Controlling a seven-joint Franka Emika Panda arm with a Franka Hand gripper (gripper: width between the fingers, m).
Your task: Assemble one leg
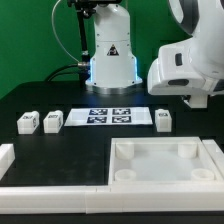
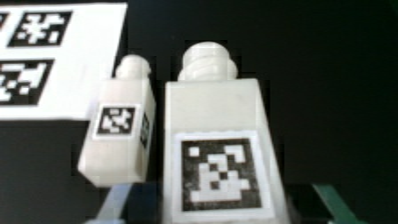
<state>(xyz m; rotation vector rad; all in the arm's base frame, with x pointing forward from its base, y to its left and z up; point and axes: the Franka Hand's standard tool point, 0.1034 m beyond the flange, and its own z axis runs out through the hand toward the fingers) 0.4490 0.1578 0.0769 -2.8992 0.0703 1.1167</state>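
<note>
One leg (image 2: 217,130) is filling the wrist view right now, running lengthwise between the fingers (image 2: 114,205) of the pincer (image 2: 222,208). The pincer is clenching on it, with a finger showing on each flank at the near end. Its black-and-white tag (image 2: 222,175) is facing the camera and its rounded peg (image 2: 208,55) is pointing away from the wrist. It is looming larger than the second leg (image 2: 119,125) lying just beside it, so it is sitting nearer the lens, up off the dark surface (image 1: 60,145). The two are not touching. That second leg is showing its tag too, with its peg aiming the same way, and it is resting right at the edge of the marker board (image 1: 110,116), at the exterior view's right end of it. In the exterior view the arm's white hand is hanging over the surface on the right, and the held leg is showing just below it. Off the board's other end, a third leg (image 1: 52,121) and a fourth leg (image 1: 27,122) are sitting side by side, near each other but apart. The big white tray (image 1: 210,150) with round corner sockets is lying in the foreground, and a low white rail (image 1: 50,187) is running along the near edge on the exterior view's left. The robot base (image 1: 110,60) is standing behind the board.
</note>
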